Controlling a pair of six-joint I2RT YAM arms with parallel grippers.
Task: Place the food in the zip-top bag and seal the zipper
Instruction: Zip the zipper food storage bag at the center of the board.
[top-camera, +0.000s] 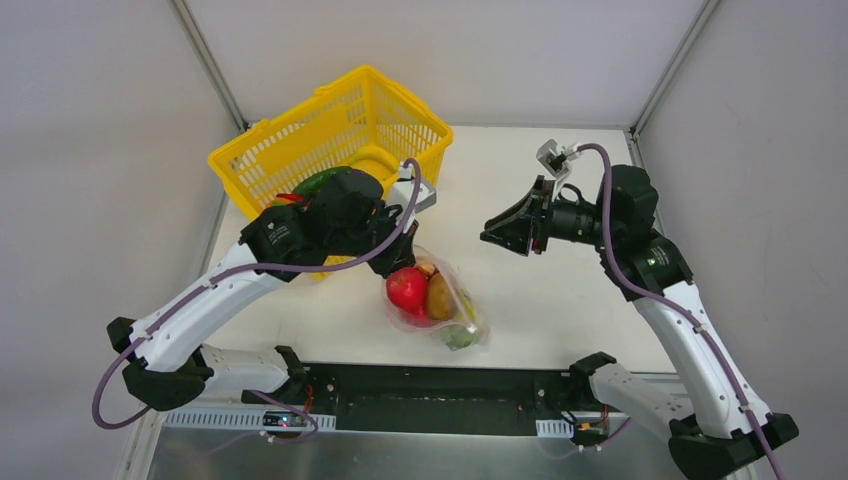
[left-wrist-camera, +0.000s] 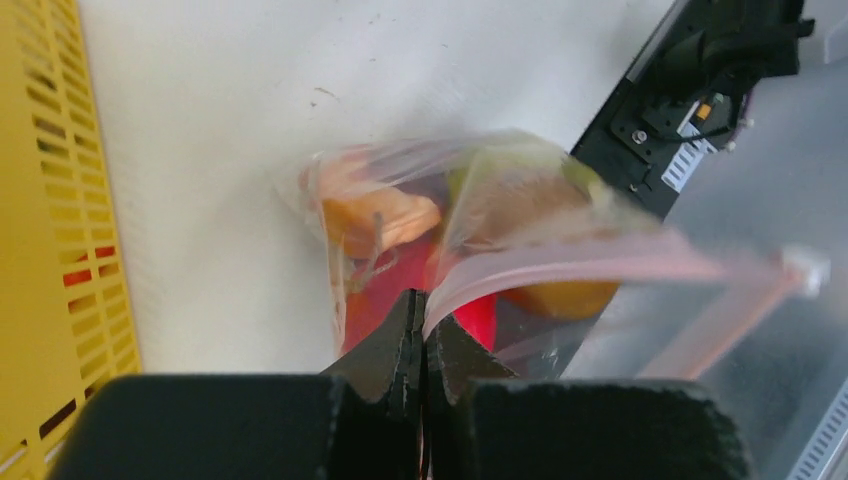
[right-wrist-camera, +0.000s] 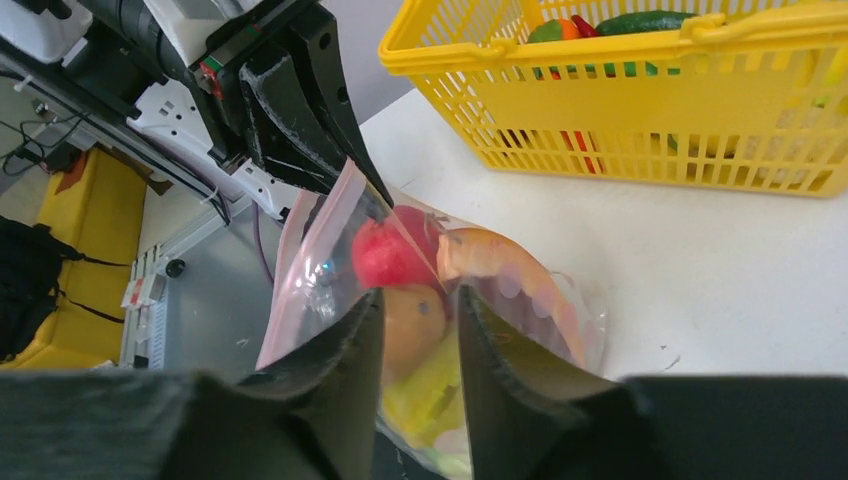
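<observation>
Left gripper (left-wrist-camera: 422, 300) pinches zipper (left-wrist-camera: 600, 262), zip-top bag (left-wrist-camera: 520, 200) just beyond; right gripper (right-wrist-camera: 418, 295) parted, well apart.

Food (top-camera: 408, 288) in zip-top bag (top-camera: 479, 325) on table (top-camera: 560, 290); basket (top-camera: 300, 140) behind-left.

Three cameras, one shared target.
Top looks down from high behind; left wrist crowds the clear pink-dotted plastic bag (left-wrist-camera: 520, 200), right wrist eyes it across the white table (right-wrist-camera: 700, 250), yellow lattice basket (right-wrist-camera: 620, 120) behind.
</observation>
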